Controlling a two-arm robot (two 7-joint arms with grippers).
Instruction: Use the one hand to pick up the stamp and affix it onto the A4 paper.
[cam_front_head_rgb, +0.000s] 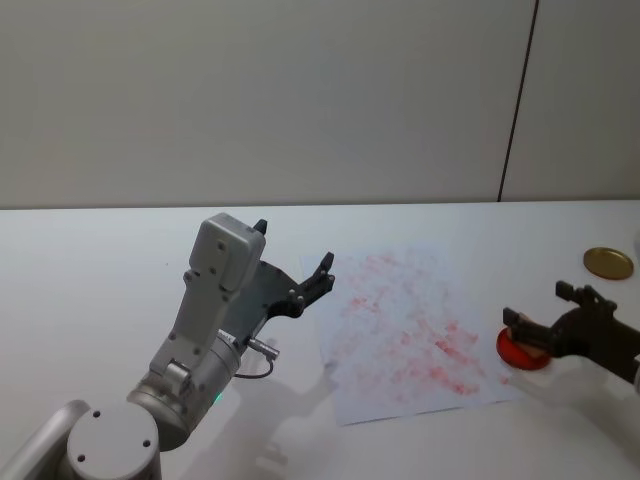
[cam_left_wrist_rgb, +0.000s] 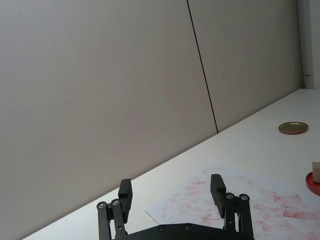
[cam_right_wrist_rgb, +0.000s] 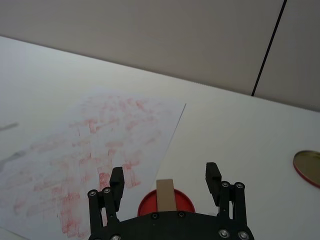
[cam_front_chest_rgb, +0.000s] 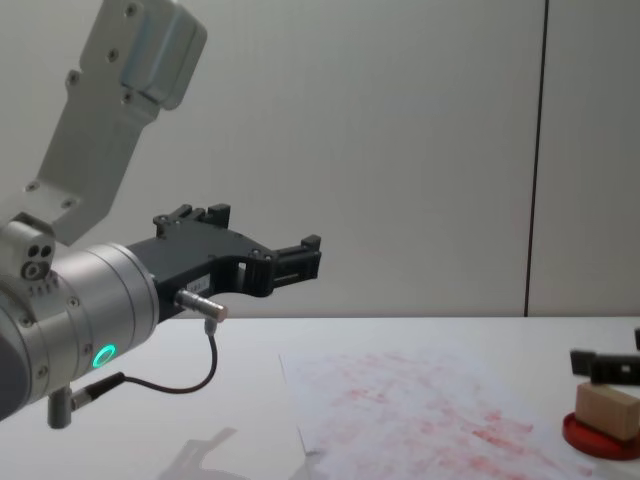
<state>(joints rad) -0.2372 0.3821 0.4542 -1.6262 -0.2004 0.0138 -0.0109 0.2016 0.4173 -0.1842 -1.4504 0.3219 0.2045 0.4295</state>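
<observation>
So the right gripper (cam_front_head_rgb: 535, 325) is in the air just off the right edge of the paper (cam_front_head_rgb: 410, 335), fingers spread wide above the stamp (cam_right_wrist_rgb: 166, 195) without pinching it. That little wooden block is standing on the red ink pad (cam_front_head_rgb: 520, 352), just off the paper's right edge, with a gold lid (cam_front_head_rgb: 608, 263) farther back. Left gripper (cam_front_head_rgb: 295, 262) hangs open in the air over the table (cam_front_head_rgb: 90, 270), left of the sheet.
</observation>
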